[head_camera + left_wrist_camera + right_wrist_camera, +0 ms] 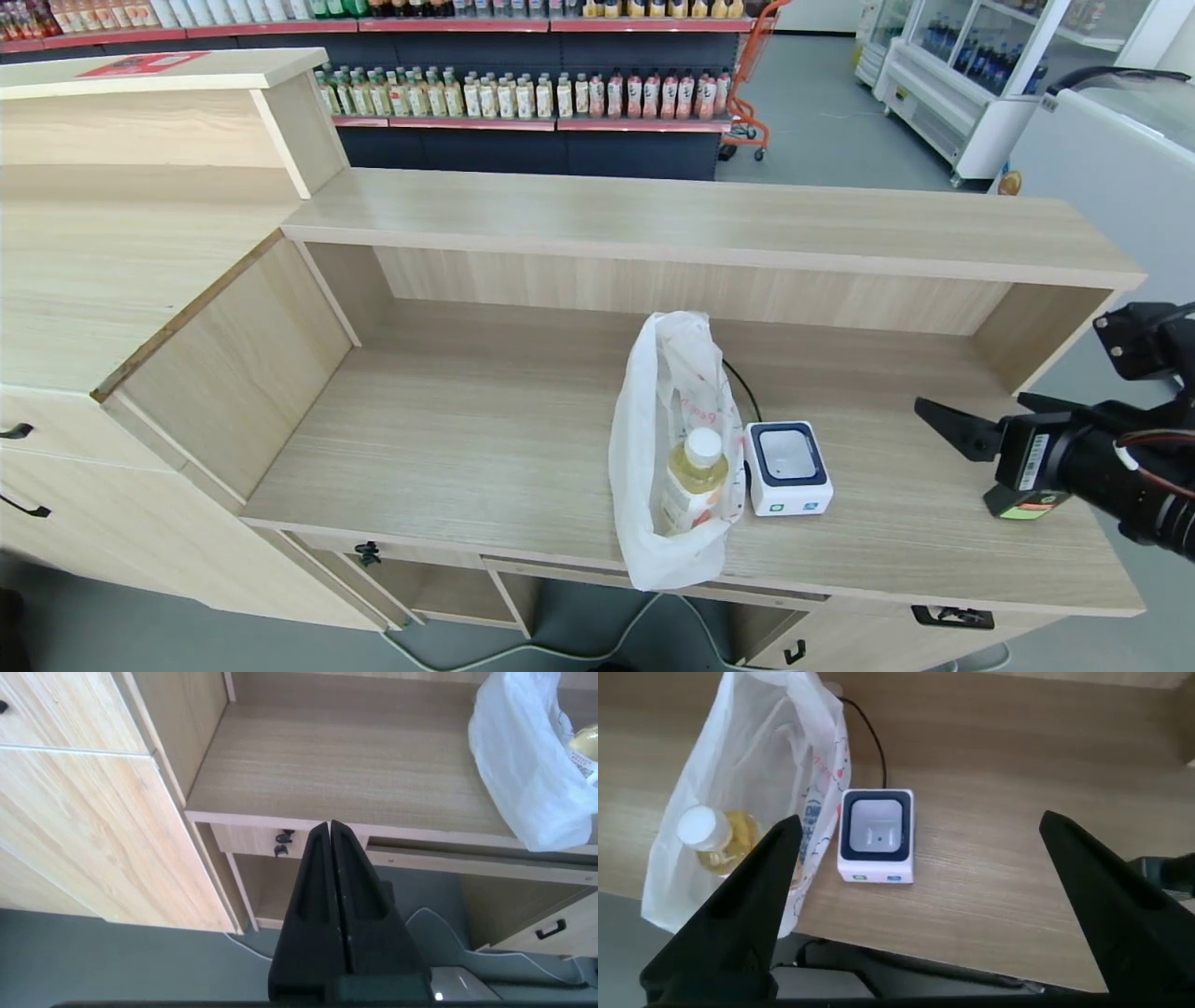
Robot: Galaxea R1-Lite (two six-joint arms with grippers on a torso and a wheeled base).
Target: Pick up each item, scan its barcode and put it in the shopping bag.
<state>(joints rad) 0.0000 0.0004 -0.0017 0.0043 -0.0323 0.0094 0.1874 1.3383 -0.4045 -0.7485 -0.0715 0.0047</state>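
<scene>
A white plastic shopping bag (653, 448) stands open on the wooden counter (467, 439), with a yellow drink bottle (698, 467) upright inside it. Just to the bag's right sits a small white barcode scanner (787, 467), window facing up. My right gripper (971, 415) hovers open above the counter, to the right of the scanner, holding nothing. Its wrist view shows the scanner (876, 835) between the spread fingers (738, 924), with the bottle and most of the bag to the left. My left gripper (329, 835) is shut and empty, low in front of the counter's front edge, left of the bag (528, 756).
A raised ledge (709, 219) runs along the back of the counter, and a wooden side wall (233, 364) closes its left end. The scanner's black cable (742, 383) trails behind the bag. Drawers and a lock (283, 841) sit under the front edge.
</scene>
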